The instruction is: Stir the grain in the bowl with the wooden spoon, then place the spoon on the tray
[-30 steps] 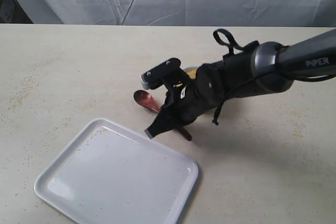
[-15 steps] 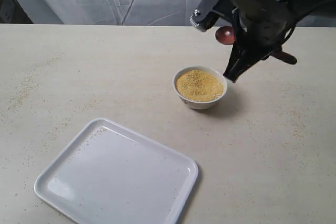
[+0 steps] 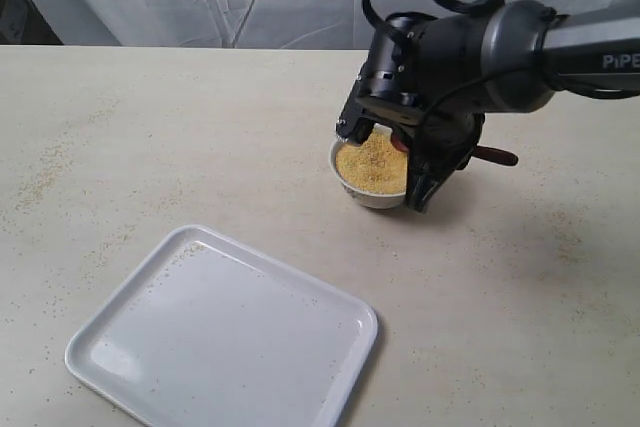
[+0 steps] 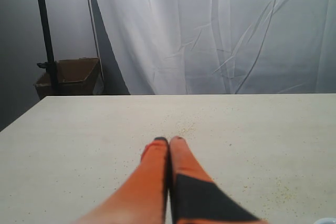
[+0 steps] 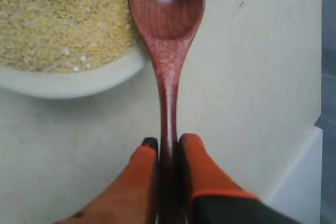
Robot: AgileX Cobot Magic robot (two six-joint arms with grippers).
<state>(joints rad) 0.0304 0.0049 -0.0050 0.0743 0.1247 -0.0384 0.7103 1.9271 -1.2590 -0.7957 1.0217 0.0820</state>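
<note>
Right wrist view, item by item.

1. Right gripper (image 5: 169, 142): jaws closed narrowly on the handle, one orange finger on each side. The grip sits low on the shaft, probably so that most of the length reaches ahead of the fingers.
2. Wooden spoon (image 5: 168, 72): dark red-brown and glossy, held in line with the gripper. Its oval head lies over the near rim of the bowl and its hollow face is turned to the camera. Whether the head touches the grain cannot be told.
3. Bowl (image 5: 79, 82): white and small, standing on the table (image 3: 150, 127), directly under the right arm in the exterior view.
4. Grain (image 5: 58, 19): fine and yellow, filling the bowl nearly to the rim. The surface looks undisturbed, so stirring is judged just beginning.
5. Tray (image 3: 220, 337): white and rectangular, nothing on it. It lies well apart from the bowl, towards the camera and to the left in the exterior view, ready to receive the spoon later.
6. Left gripper (image 4: 169, 141): fingers pressed together with nothing between them, high over bare table and away from the work, presumably parked.
7. Loose grains (image 3: 45, 172): scattered thinly on the table.
</note>
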